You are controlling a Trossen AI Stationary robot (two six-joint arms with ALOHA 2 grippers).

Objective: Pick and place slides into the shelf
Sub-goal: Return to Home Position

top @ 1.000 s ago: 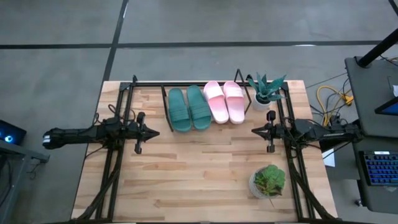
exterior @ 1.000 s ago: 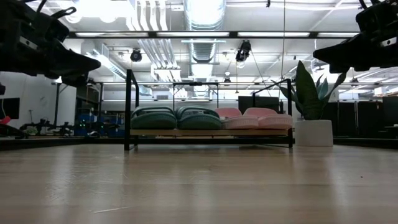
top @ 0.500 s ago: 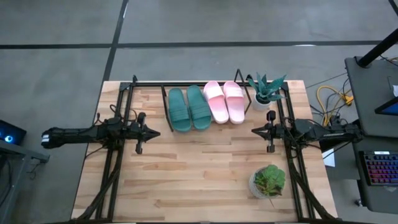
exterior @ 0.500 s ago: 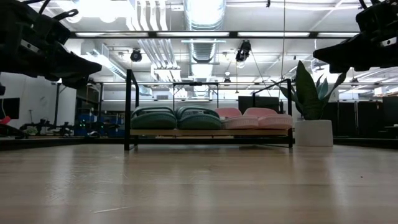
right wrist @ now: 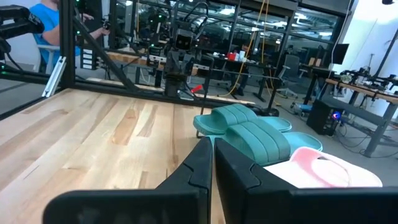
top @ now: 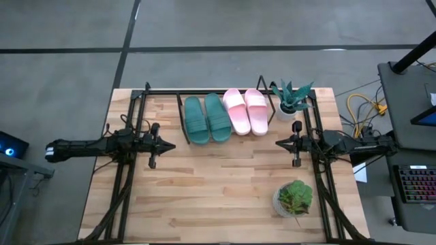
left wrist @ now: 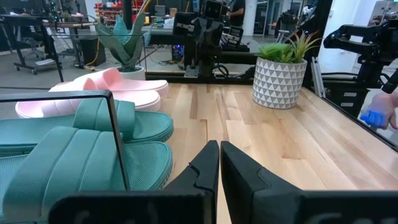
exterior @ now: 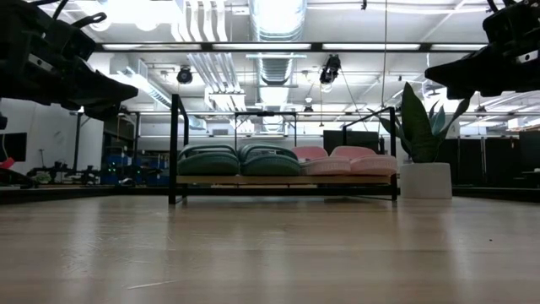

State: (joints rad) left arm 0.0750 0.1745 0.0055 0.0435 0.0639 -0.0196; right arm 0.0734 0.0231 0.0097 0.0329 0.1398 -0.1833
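Note:
All four slides lie side by side on the shelf [top: 204,92] at the table's far edge: two teal-green slides [top: 206,118] on the left, two pale pink slides [top: 246,111] on the right, soles on its slanted wooden board [exterior: 287,179]. My left gripper [top: 170,145] hovers shut above the table, left of the shelf's near edge. My right gripper [top: 278,143] hovers shut, right of the shelf. The wrist views show the teal slides [left wrist: 74,146] [right wrist: 249,134] and pink slides [left wrist: 106,90] [right wrist: 317,168] ahead of the shut fingers.
A spiky potted plant [top: 291,99] stands at the far right beside the shelf. A leafy plant in a patterned white pot [top: 294,199] sits near the right front. Black arm-mount frames run along both table sides. Bare wood lies between the grippers and toward the near edge.

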